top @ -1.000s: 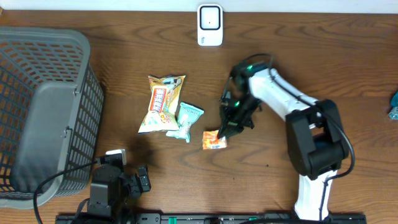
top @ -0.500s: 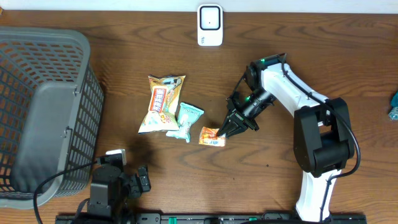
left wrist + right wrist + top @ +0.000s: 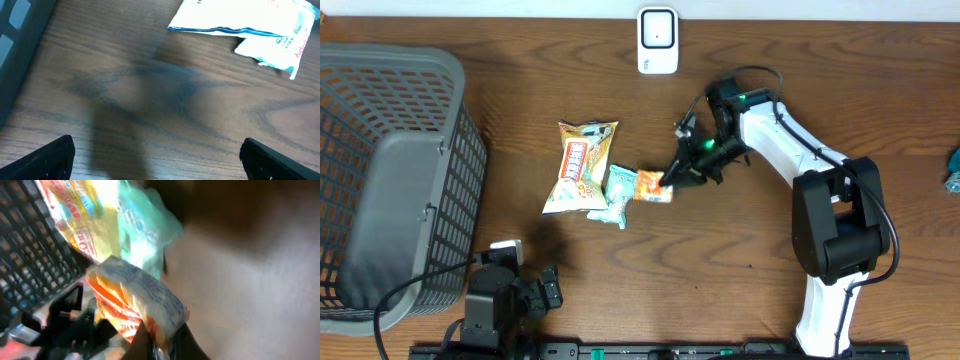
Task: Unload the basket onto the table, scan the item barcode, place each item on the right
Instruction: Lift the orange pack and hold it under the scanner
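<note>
A small orange and white snack packet hangs above the table, pinched by its edge in my right gripper, which is shut on it. The right wrist view shows the same packet tilted between the two dark fingers. The white barcode scanner stands at the table's far edge, well apart from the packet. My left gripper is open near the front left, with only bare wood between its fingertips.
A grey mesh basket fills the left side. A yellow snack bag and a mint-green packet lie mid-table, just left of the held packet. A teal object shows at the right edge.
My right gripper has lifted the orange packet off the table and carried it up and left, beside the mint-green packet. The left arm has not moved.
</note>
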